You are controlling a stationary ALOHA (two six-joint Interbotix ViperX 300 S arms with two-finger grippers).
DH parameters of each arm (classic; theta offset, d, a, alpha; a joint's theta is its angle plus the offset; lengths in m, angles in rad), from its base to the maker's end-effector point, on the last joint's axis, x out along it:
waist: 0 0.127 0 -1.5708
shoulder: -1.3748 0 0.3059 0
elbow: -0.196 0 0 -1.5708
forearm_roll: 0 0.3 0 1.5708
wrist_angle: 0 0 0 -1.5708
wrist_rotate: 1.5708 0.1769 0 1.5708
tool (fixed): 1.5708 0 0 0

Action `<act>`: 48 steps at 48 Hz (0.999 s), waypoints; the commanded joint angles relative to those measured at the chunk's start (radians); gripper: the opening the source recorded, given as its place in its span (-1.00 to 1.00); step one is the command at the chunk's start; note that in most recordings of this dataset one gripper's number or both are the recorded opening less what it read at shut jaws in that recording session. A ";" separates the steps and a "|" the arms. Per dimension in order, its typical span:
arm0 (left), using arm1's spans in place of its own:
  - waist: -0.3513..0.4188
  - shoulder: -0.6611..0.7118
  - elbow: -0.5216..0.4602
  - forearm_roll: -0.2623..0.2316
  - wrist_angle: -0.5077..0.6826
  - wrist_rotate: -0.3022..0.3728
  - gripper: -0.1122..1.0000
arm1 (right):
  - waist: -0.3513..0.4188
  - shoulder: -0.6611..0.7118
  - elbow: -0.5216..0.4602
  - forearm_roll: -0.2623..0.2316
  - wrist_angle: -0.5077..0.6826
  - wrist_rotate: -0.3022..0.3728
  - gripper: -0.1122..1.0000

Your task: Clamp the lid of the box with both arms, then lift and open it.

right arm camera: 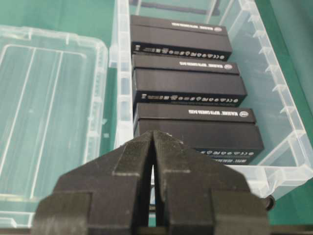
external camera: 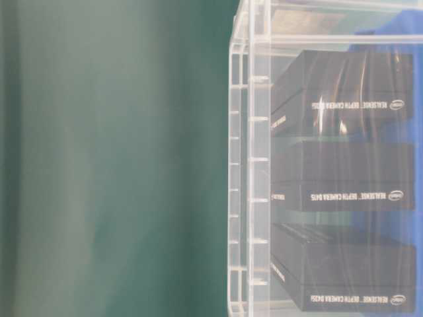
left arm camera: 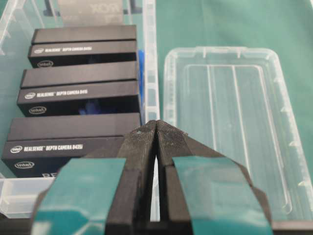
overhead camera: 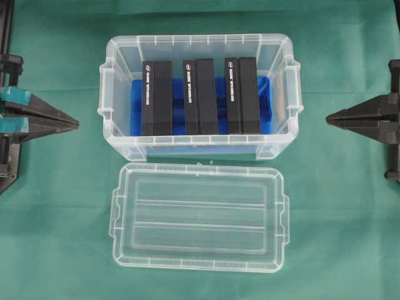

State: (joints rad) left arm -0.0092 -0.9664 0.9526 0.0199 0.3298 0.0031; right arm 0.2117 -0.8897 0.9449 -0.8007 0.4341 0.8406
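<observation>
Two grippers sit parked at opposite edges of the green cloth, both pinched closed on nothing: the left gripper [overhead camera: 75, 124], banded with teal tape, points inward from the left, and the right gripper [overhead camera: 329, 117] points inward from the right. In both wrist views the jaws meet at the tips with only a thin seam between them.

The lid [overhead camera: 199, 215] lies flat on the cloth, off the box [overhead camera: 107, 100] and just in front of its near wall, close to it though whether the two rims touch is not clear. Its long axis runs left to right, parallel to the box and in line with the span between the two arms. The box stands open and holds three RealSense camera cartons [overhead camera: 200, 97] side by side on a blue liner.

Judging by this layout, the opening looks already done and both arms seem drawn back to rest. The relation that matters for any further move is this: each gripper is level with the box rather than the lid, so the lid lies forward and inward of both tips. Its short ends face the grippers, left end toward the left one, right end toward the right, and neither arm is clearly nearer.
</observation>
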 commanded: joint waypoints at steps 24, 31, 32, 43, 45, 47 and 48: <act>0.005 0.003 -0.014 -0.002 -0.009 0.000 -0.77 | -0.003 0.003 -0.011 -0.005 -0.008 0.002 -0.79; 0.005 0.003 -0.012 -0.002 -0.008 0.002 -0.77 | -0.003 0.003 -0.011 -0.003 -0.008 0.000 -0.79; 0.005 0.003 -0.012 -0.002 -0.009 0.002 -0.77 | -0.003 0.003 -0.011 -0.003 -0.008 0.000 -0.79; 0.005 0.003 -0.005 -0.002 -0.011 0.000 -0.77 | -0.003 0.008 -0.008 -0.005 -0.008 0.000 -0.79; 0.005 0.003 -0.005 -0.002 -0.009 0.000 -0.77 | -0.003 0.009 -0.008 -0.003 -0.008 0.000 -0.79; 0.005 0.003 -0.003 -0.003 -0.011 0.002 -0.77 | -0.003 0.009 -0.008 -0.005 -0.008 0.000 -0.79; 0.005 0.003 -0.003 -0.003 -0.011 0.000 -0.77 | -0.003 0.009 -0.008 -0.003 -0.008 0.000 -0.79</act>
State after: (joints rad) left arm -0.0077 -0.9664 0.9618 0.0184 0.3298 0.0031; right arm 0.2102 -0.8836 0.9480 -0.7992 0.4357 0.8406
